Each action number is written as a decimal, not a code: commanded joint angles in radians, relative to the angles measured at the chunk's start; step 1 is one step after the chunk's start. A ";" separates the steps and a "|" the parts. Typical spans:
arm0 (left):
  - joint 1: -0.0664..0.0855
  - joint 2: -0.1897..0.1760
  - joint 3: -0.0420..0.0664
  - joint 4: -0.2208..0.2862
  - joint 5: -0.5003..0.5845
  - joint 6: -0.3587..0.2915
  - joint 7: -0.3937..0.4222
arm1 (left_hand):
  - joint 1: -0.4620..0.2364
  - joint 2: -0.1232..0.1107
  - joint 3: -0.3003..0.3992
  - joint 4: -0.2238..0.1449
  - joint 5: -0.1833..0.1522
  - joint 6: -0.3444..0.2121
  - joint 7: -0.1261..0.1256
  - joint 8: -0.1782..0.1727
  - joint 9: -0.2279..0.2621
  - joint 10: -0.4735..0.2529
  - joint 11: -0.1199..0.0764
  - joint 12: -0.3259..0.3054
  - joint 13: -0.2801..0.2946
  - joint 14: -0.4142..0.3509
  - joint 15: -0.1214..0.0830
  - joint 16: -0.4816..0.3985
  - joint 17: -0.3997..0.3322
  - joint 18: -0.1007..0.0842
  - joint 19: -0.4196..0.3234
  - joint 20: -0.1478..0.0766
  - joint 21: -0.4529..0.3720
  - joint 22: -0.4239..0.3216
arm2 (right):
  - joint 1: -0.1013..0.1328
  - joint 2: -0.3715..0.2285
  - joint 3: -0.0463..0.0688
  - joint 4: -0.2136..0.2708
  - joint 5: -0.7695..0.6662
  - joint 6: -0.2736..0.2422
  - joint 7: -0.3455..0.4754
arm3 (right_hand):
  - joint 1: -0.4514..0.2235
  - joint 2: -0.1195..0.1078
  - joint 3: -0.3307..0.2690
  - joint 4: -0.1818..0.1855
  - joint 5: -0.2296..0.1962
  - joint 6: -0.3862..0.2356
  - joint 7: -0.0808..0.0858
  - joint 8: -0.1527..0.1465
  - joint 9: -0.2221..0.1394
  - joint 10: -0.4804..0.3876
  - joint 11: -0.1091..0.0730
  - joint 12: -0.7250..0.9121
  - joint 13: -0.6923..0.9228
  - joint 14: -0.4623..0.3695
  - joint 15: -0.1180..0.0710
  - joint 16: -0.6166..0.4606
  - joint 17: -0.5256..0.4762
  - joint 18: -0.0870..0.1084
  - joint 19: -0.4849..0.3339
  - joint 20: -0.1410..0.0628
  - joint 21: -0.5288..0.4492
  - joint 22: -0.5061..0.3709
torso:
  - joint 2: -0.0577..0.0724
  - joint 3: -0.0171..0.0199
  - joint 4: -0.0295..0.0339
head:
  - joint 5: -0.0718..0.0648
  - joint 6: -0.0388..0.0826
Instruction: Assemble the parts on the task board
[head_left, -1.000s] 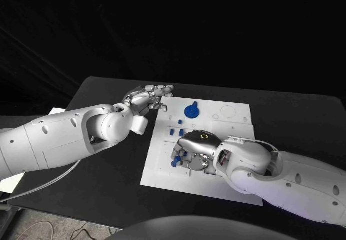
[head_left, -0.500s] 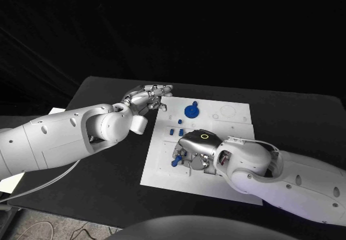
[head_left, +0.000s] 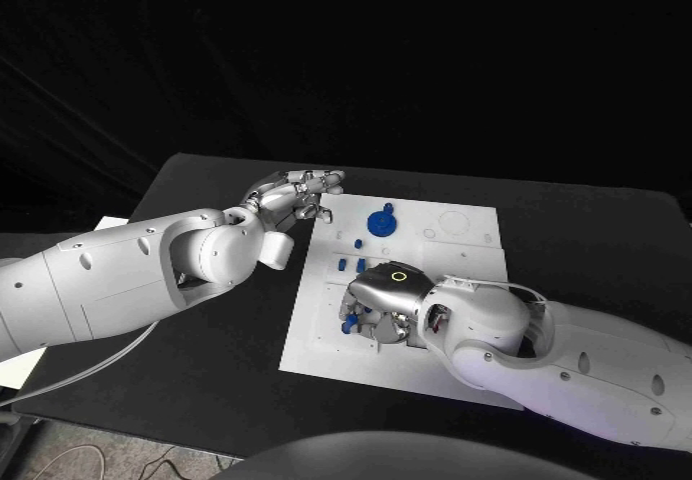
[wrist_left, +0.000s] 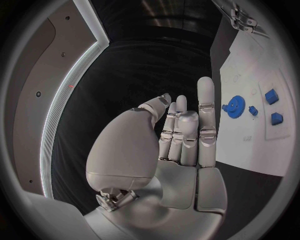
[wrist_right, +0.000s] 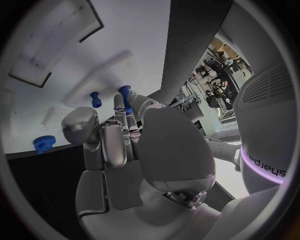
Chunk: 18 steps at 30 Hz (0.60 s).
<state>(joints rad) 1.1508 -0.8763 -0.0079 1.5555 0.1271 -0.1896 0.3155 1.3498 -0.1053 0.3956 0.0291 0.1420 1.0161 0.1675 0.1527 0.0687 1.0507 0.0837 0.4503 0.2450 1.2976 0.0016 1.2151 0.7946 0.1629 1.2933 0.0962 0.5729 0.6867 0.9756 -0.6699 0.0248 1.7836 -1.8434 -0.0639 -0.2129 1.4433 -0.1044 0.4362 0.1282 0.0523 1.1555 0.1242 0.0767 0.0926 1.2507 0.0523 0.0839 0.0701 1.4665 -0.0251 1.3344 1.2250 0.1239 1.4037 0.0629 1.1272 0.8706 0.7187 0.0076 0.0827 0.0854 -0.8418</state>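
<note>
White task board (head_left: 462, 245) flat on black tabletop (head_left: 202, 180), under and ahead of right hand.

Right hand (head_left: 387, 305): palm down over near half of board, fingers (wrist_right: 120, 131) curled close together, tips well above the board surface; small blue peg (wrist_right: 124, 95) at the fingertips, looks pinched between them though contact partly hidden; second blue peg (wrist_right: 95, 98) just beside, standing on the board, apart from the fingers. Blue piece (head_left: 351, 322) showing at the left edge of the fingers in head view.

Left hand (head_left: 296, 195): raised beside the board's far left edge, fingers (wrist_left: 205, 107) straight, close together, nothing held.

Blue gear (head_left: 382, 221): on far part of board, near left fingertips, not touched. Small blue blocks (head_left: 351, 265): in a row on board, between the two hands, just beyond right fingers.
</note>
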 joint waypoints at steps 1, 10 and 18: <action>0.001 0.001 0.001 0.004 -0.005 0.015 0.005 | 0.007 -0.002 0.007 0.001 0.002 -0.006 -0.002 0.006 -0.001 -0.010 0.001 0.004 0.001 -0.004 0.000 -0.004 -0.001 0.019 -0.005 0.003 -0.003 -0.001 | -0.003 0.005 -0.006 -0.004 -0.031 0.035 -0.018 | -0.012 -0.010 -0.003 -0.004 0.003 0.003 0.001 0.000 0.001 0.002 0.006 -0.009 0.000 0.045 -0.002 0.003 -0.002 -0.002 -0.001 0.003 0.005 -0.001 | 0.000 0.0005 0.0007 | -0.001 0.000; 0.001 0.001 0.001 0.005 -0.005 0.015 0.004 | 0.007 -0.002 0.007 0.001 0.002 -0.006 -0.002 0.006 -0.001 -0.010 0.001 0.004 0.001 -0.004 0.000 -0.004 -0.001 0.019 -0.005 0.003 -0.003 -0.001 | -0.003 0.013 -0.010 -0.011 -0.033 -0.007 -0.013 | -0.060 -0.039 -0.028 0.005 0.012 -0.026 0.015 -0.012 -0.007 -0.057 0.024 -0.025 -0.006 0.042 0.012 -0.002 -0.010 -0.001 -0.008 0.014 -0.002 -0.012 | 0.000 -0.0003 0.0006 | -0.003 0.003; 0.001 0.001 0.001 0.005 -0.005 0.018 0.002 | 0.006 -0.002 0.008 0.001 0.002 -0.006 -0.002 0.006 -0.001 -0.010 0.001 0.005 0.001 -0.005 0.000 -0.004 -0.002 0.018 -0.005 0.003 -0.003 -0.002 | -0.004 0.014 -0.013 -0.017 -0.033 -0.061 -0.012 | -0.090 -0.062 -0.102 0.003 0.015 -0.148 0.039 -0.016 -0.028 -0.221 0.052 -0.018 -0.007 0.021 0.034 -0.057 -0.086 0.021 -0.054 0.036 -0.094 -0.139 | 0.001 0.0012 0.0006 | -0.004 0.005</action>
<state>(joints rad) 1.1510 -0.8765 -0.0079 1.5576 0.1264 -0.1896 0.3145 1.3498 -0.1053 0.3985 0.0320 0.1420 1.0161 0.1675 0.1527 0.0687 1.0472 0.0872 0.4503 0.2449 1.2976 0.0016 1.2151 0.7947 0.1629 1.2933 0.0961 0.5729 0.6867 0.9730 -0.6565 0.0124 1.7666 -1.8617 -0.0877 -0.2202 1.3591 -0.1669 0.3395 0.1307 0.0618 1.0147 0.1613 0.0640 0.0657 1.0392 0.1028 0.0647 0.0640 1.4664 0.0037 1.2822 1.1455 0.1254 1.3528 0.0988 1.0402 0.7410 0.7188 0.0081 0.0833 0.0823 -0.8375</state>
